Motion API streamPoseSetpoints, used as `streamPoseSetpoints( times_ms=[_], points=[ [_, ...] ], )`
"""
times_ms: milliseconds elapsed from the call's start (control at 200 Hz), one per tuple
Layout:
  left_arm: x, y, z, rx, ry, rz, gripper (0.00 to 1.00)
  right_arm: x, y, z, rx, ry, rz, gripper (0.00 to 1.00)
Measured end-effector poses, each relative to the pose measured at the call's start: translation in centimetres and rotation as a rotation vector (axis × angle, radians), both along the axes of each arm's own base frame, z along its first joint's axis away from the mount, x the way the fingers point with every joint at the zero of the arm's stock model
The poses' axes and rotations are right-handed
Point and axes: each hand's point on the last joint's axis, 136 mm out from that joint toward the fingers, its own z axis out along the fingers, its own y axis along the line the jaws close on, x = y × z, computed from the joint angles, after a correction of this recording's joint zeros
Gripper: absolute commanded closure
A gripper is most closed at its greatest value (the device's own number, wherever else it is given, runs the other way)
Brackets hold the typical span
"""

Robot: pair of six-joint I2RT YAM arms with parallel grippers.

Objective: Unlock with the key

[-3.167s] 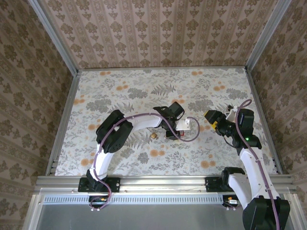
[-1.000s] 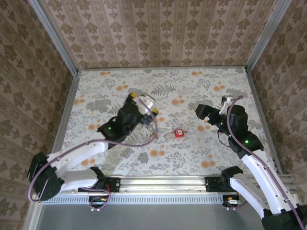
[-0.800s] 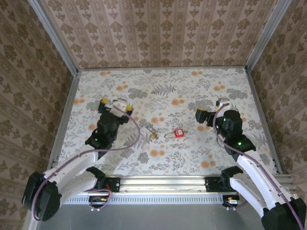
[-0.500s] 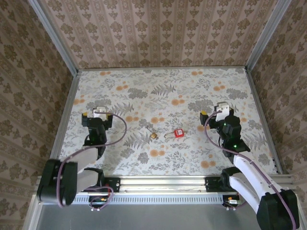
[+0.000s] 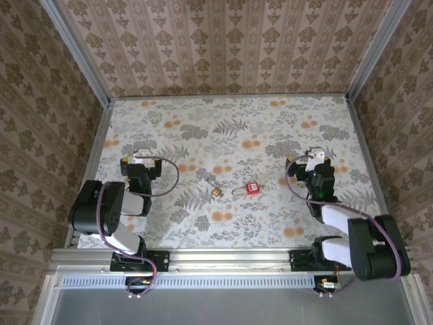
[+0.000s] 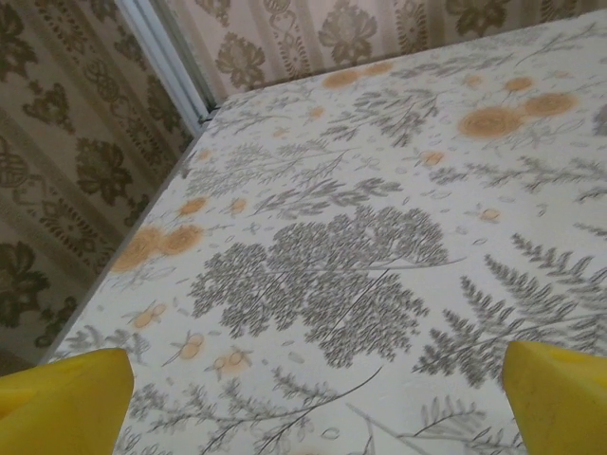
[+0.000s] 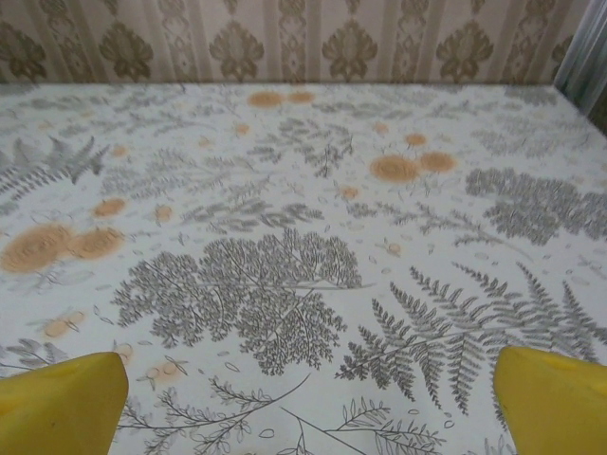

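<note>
1. A small gold padlock (image 5: 216, 191) is lying near the middle of the flowery desk (image 5: 270, 122) in the top view.
2. The key (image 5: 251, 188), with its red tag, is lying just to the right of the padlock. The two are close, but they are not touching.
3. The left gripper (image 5: 140, 162) is sitting low at the left side of the frame, well apart from the padlock.
4. The right gripper (image 5: 308, 161) is sitting low at the right side of the frame, well apart from the key.
5. In the left wrist view, the left gripper's yellow fingers (image 6: 66, 403) are peeking in at the two bottom corners. They are spread wide and are holding nothing, and the flowery desk is showing between them.
6. In the right wrist view, the right gripper's yellow fingers (image 7: 62, 403) are also peeking in at the two bottom corners. They are spread wide too and are holding nothing, and the flowery desk is showing between them.
</note>
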Motion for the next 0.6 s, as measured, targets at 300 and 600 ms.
streamPoseSetpoints(
  times_ms=[300,600],
  points=[
    [1.5,0.6,0.8,-0.035,0.0,0.025,0.0,3.5,0.2,-3.2,0.003,0.083,0.008,0.0],
    [1.3,0.6,0.0,-0.04,0.034,0.025,0.0,5.1,-0.5,-1.3,0.022,0.037,-0.017,0.0]
  ],
)
